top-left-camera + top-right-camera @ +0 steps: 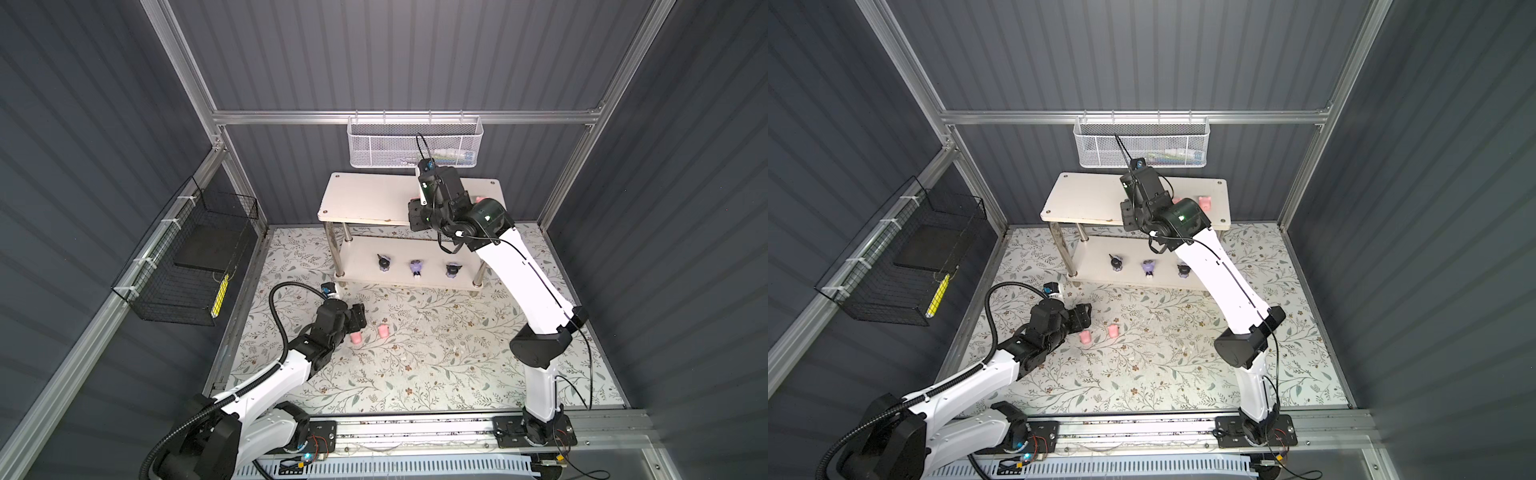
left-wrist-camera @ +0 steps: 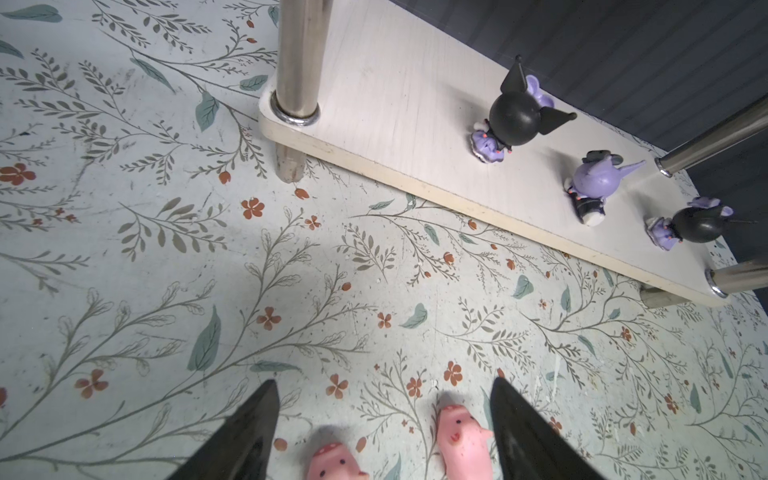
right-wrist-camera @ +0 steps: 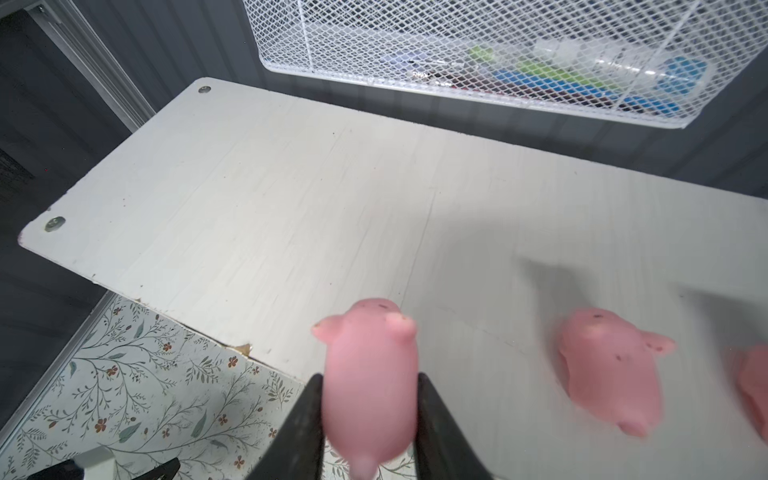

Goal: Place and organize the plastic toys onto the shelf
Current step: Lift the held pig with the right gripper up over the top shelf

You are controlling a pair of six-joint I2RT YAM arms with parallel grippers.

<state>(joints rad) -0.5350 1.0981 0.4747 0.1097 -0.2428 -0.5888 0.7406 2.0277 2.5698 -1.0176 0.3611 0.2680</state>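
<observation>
The right gripper is clamped on 1 pink pig above the near edge of the upper tier of the shelf. To its right, 2 placed pigs rest on that tier. 3 purple figurines stand on the lower tier. The left gripper, jaws apart, hovers over 2 loose pigs on the desk. Judged status: 5 of 8 placed, 3 remaining.

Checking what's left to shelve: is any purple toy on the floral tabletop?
No, all three purple toys stand in a row on the shelf, on its lower board.
</observation>
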